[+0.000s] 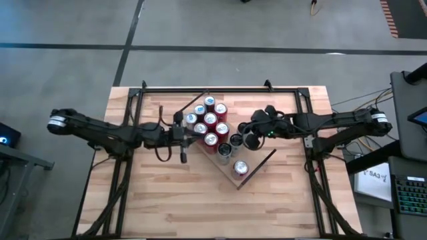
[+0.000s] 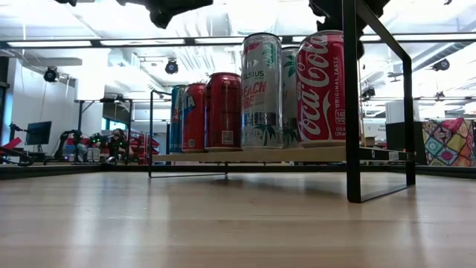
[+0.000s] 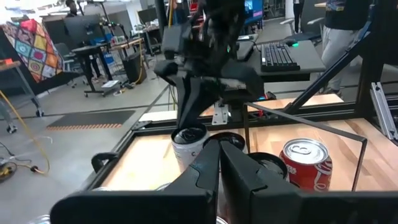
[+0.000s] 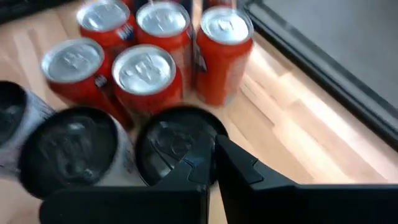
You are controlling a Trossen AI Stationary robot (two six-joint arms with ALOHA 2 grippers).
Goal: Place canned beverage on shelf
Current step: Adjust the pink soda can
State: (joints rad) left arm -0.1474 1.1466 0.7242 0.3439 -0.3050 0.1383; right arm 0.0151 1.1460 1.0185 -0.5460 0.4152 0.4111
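Observation:
The shelf (image 1: 257, 160) is a light-wood board on a black frame, standing skewed on the table; the low view shows its raised edge (image 2: 253, 155). Several cans stand on it: a cluster of red ones (image 1: 210, 120), dark-topped ones (image 1: 223, 151) and a single red one (image 1: 240, 168). My right gripper (image 4: 211, 155) is shut, low over a white, dark-topped can (image 4: 174, 140), which also shows in the left wrist view (image 3: 188, 144). My left gripper (image 3: 219, 155) is shut and empty at the shelf's left corner (image 1: 193, 139). My right gripper comes at the dark-topped can from above, slanting from the table's right. Its shut fingertips (image 4: 227, 152) stand at the can's top rim (image 4: 205, 124). I cannot tell whether they touch it. The can stands upright on the shelf.
The table's black frame posts (image 2: 353, 104) stand around the shelf. Bare plank tabletop (image 1: 173, 200) lies toward the near edge. Red cans (image 4: 146, 71) stand close beside the dark-topped can. A desk and monitors stand off the table's right side (image 1: 407, 120).

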